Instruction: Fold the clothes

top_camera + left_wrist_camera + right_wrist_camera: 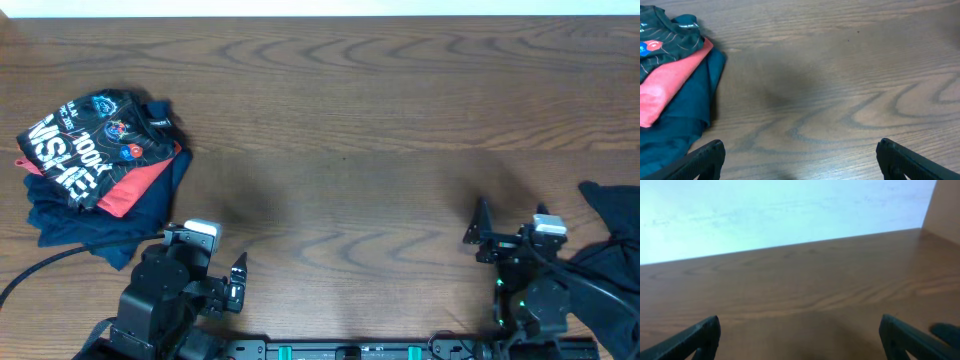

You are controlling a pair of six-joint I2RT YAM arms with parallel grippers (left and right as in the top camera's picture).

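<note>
A stack of folded clothes lies at the table's left. On top is a black T-shirt (90, 145) with white lettering and a small red-blue logo; it also shows in the left wrist view (667, 37). Under it lie a red garment (135, 185) and a dark blue garment (70, 220). A loose black garment (615, 225) lies at the right edge. My left gripper (237, 283) is open and empty, to the right of the stack; its jaws (800, 160) frame bare wood. My right gripper (483, 232) is open and empty, left of the black garment; its jaws (800, 337) frame bare wood.
The wooden table (350, 130) stretches between the stack and the loose garment. Its far edge meets a pale wall (780, 210). A black cable (40, 265) runs from the left arm towards the front left edge.
</note>
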